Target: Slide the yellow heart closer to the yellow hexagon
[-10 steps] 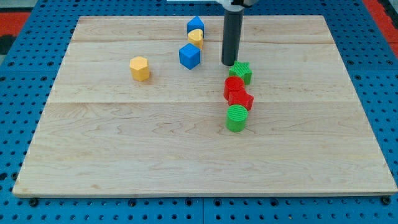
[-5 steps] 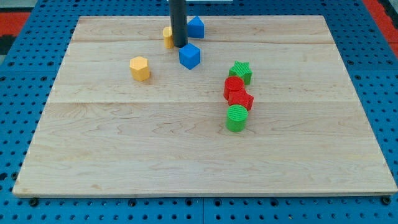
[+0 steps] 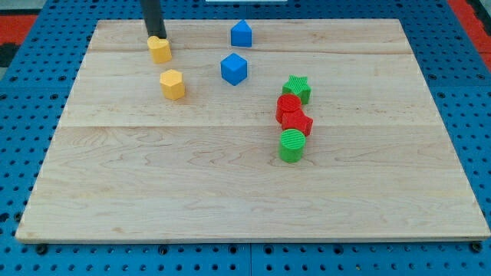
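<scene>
A: Lighting is bright and even over the wooden board [image 3: 230, 192]; grain lines read clearly, no glare patches.

B: Shadows are short and soft, tucked close under each block, e.g. the green cylinder [image 3: 291, 145]. Light seems to come from above.

A: Focus is sharp on the board. The dark rod is slightly soft near my tip [image 3: 156, 36]. Edges look straight, no obvious distortion.

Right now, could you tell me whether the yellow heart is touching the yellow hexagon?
Apart. The camera view shows a strip of bare board between the yellow heart and the yellow hexagon below it.
</scene>
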Controlling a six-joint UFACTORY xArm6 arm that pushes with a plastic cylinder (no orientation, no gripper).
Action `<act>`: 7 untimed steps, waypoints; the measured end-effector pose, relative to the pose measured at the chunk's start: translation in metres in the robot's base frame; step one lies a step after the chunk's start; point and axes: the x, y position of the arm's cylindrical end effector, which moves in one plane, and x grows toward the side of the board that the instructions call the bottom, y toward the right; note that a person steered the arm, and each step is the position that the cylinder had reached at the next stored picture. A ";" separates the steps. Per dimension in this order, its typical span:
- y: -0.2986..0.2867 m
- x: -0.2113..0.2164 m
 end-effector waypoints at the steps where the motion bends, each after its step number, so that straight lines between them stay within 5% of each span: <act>1: 0.020 0.037; 7: 0.061 0.094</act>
